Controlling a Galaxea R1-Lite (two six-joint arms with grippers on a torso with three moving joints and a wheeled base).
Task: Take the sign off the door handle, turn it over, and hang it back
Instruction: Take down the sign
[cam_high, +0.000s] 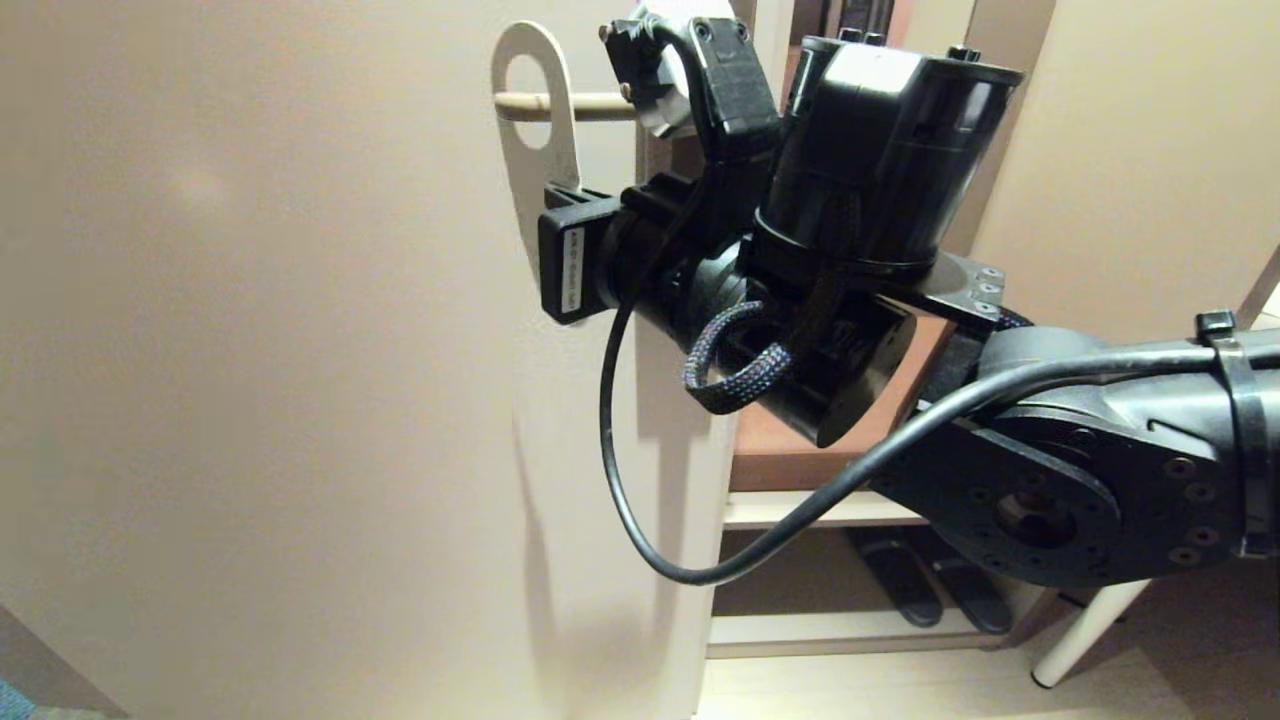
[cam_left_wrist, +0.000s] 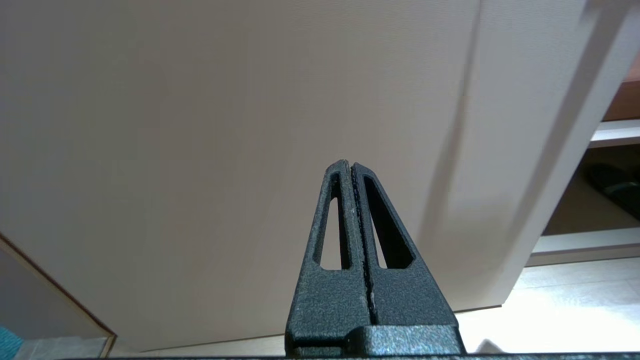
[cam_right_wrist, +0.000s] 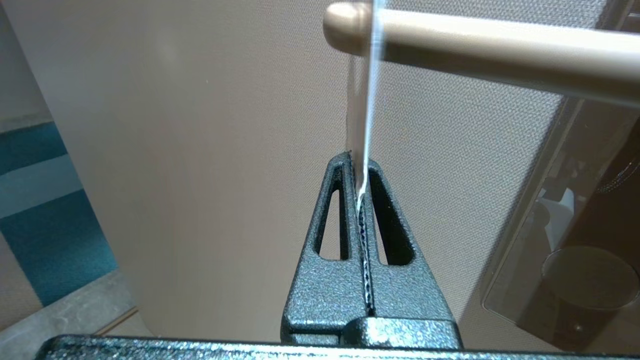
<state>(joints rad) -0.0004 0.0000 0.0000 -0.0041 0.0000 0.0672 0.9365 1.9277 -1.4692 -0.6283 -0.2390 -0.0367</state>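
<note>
Head view: sign (cam_high: 535, 110) hangs on handle (cam_high: 575, 103), white face toward cam, bar passing thru its oval hole near the bar's free end. R gripper (cam_high: 560, 195) sits just below the hole, on the sign's lower part – fingertips hidden behind the wrist body, so grip not readable here. R arm (cam_high: 1050, 440) comes in from the right, forearm roughly level, wrist bent up and toward the door (cam_high: 250, 350); black cable (cam_high: 640, 480) loops down below it. Shelf (cam_high: 800, 500) w/ dark shoes (cam_high: 930, 590) seen past the door edge.

L wrist view: L gripper (cam_left_wrist: 352, 170) pressed together, nothing between the fingers, pointing at bare door face; floor and shelf off to one side. L arm not seen in head view.

R wrist view: R gripper (cam_right_wrist: 357, 167) pinching the sign (cam_right_wrist: 365, 100) edge-on – thin white card runs from the fingertips straight up to the handle (cam_right_wrist: 500, 50) and crosses it near its rounded end. Fingers clamped tight on the card. Metallic plate (cam_right_wrist: 560, 225) beside, reflecting the arm
</note>
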